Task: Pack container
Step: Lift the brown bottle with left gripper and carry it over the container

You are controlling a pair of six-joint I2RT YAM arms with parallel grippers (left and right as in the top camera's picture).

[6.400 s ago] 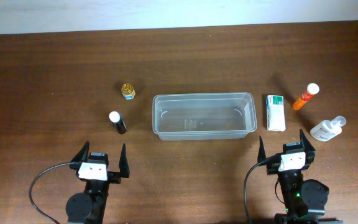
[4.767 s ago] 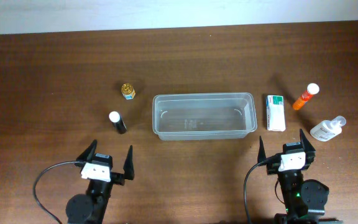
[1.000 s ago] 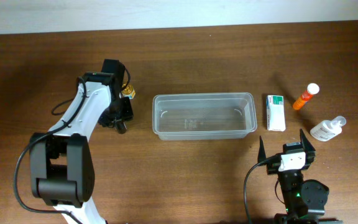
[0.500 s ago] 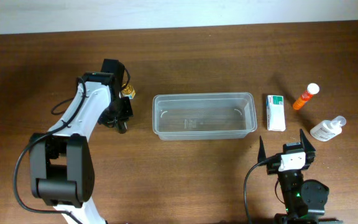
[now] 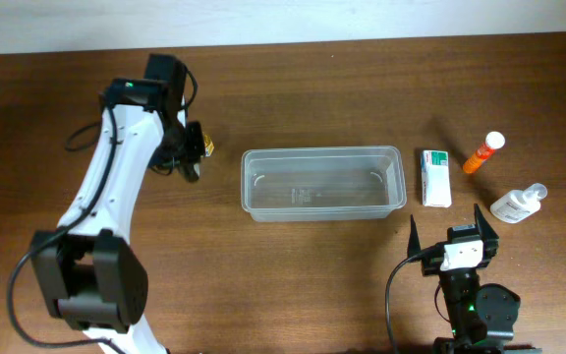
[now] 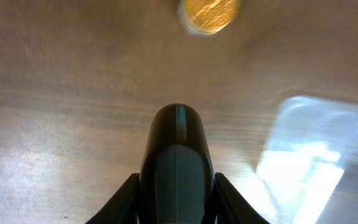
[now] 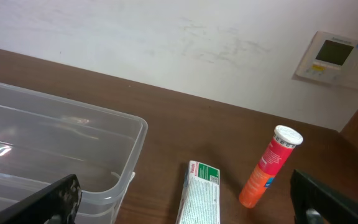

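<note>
Look to the left side of the brown surface first. Your left arm reaches out far there, and your left gripper is squeezed tight on a small dark bottle. In the left wrist view you can see the bottle sitting right between the two fingers, with its round end pointing away from the camera. Just past the bottle is a little jar with a shiny gold top, not touching it. From above, the jar is partly hidden by the gripper. In the middle of the surface is the container. It is a clear, long tub, it sits flat, and there is nothing in it. Just to its right lies a white and green box, close to the tub's short end. Further right is an orange tube with a white cap, and near it a clear bottle stands upright. Your right gripper is near the front edge, below the box, with its jaws spread wide and nothing between them.
</note>
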